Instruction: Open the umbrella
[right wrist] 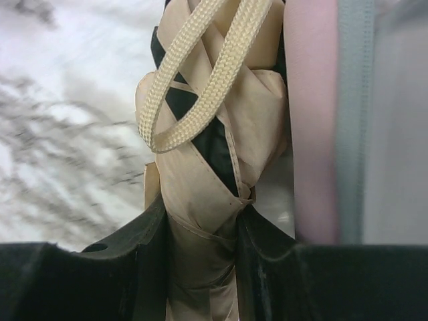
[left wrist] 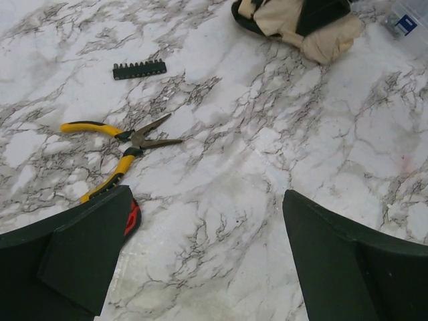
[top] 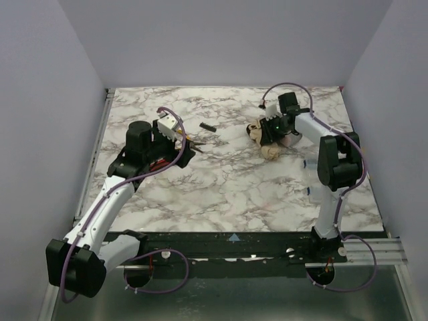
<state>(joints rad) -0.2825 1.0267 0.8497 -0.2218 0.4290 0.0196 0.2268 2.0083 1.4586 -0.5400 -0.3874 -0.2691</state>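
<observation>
Umbrella (top: 271, 152): a folded peach-beige bundle lying on the marble table (top: 234, 190), right of centre and towards the top of the overhead frame.
Right gripper (top: 271, 132): down on the umbrella. In the right wrist view its black fingers (right wrist: 127, 267) press in on both sides of the gathered fabric at the bottom of the frame.
Right wrist only: beige folds crossed by black lining, and a woven cream strap loop (right wrist: 194, 73) hanging over them in the upper centre. Blurred pink and grey bands fill the right side; I cannot tell what they are.
Left gripper (left wrist: 207, 267): fingers (left wrist: 87, 254) spread wide over bare marble, holding nothing.
Left wrist only: yellow-handled pliers (left wrist: 120, 150) lie at left with their jaws slightly parted. A black toothed strip (left wrist: 139, 68) lies above them. A red piece (left wrist: 132, 217) shows beside the left finger, and the umbrella sits at the top edge.
Clear item with blue label (left wrist: 403, 20): in the upper right corner of the left wrist frame, contents not discernible.
</observation>
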